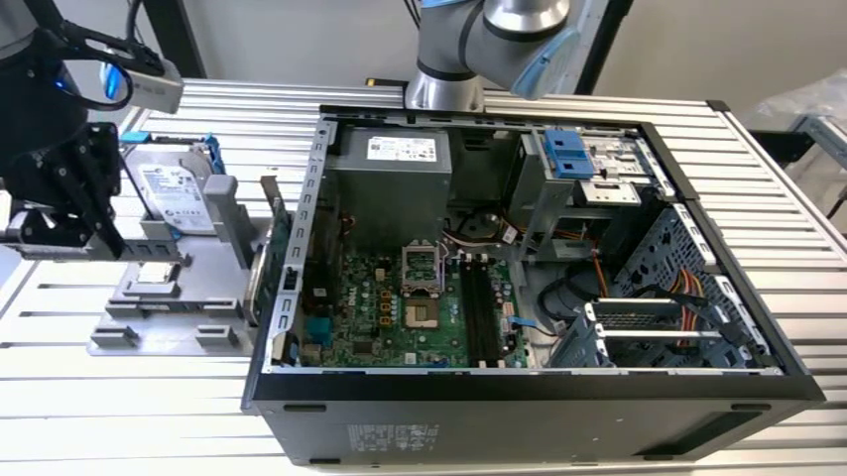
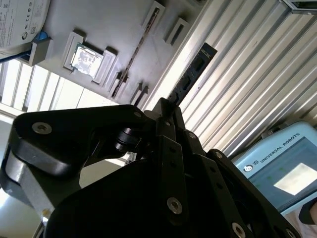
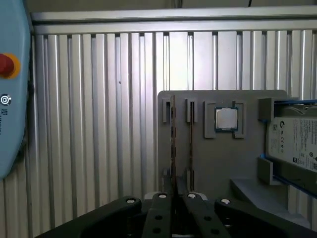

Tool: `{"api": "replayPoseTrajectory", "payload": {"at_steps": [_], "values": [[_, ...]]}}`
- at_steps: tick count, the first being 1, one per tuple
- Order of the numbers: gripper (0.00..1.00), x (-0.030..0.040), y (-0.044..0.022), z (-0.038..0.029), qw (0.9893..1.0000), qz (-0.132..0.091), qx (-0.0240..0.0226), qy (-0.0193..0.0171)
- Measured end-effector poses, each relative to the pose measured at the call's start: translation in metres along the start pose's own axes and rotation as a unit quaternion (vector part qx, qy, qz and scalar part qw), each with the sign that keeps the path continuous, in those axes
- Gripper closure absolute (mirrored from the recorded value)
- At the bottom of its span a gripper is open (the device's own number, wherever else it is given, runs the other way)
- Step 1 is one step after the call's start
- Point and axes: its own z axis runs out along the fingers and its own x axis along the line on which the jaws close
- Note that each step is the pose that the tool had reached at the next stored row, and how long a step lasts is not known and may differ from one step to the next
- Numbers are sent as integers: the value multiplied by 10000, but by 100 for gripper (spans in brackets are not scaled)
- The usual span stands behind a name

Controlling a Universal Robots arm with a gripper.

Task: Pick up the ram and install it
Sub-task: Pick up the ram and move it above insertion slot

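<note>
My gripper [image 1: 60,236] hangs over the ribbed table at the exterior view's left, beside the grey parts holder [image 1: 166,309]. Its black fingers [image 2: 166,111] are shut on the ram [image 2: 194,72], a thin dark stick with a row of chips that pokes out past the fingertips. In the first wrist view the ram [image 3: 172,144] shows edge-on, running from the gripper [image 3: 173,201] along the holder's slots. A second thin stick [image 3: 191,144] stands in the holder beside it. The black motherboard slots [image 1: 479,312] lie inside the open computer case [image 1: 530,392], well to the exterior view's right of the gripper.
The holder also carries a square silver processor chip [image 3: 226,119] and a hard drive [image 1: 173,193] in a blue frame. A light blue teach pendant [image 3: 10,99] lies on the table near the gripper. The arm's base [image 1: 443,89] stands behind the case.
</note>
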Motion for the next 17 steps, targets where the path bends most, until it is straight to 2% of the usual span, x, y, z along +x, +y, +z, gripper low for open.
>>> {"api": "replayPoseTrajectory", "payload": {"at_steps": [17], "values": [[100,6,4,-238,10000,0,0,3]]}}
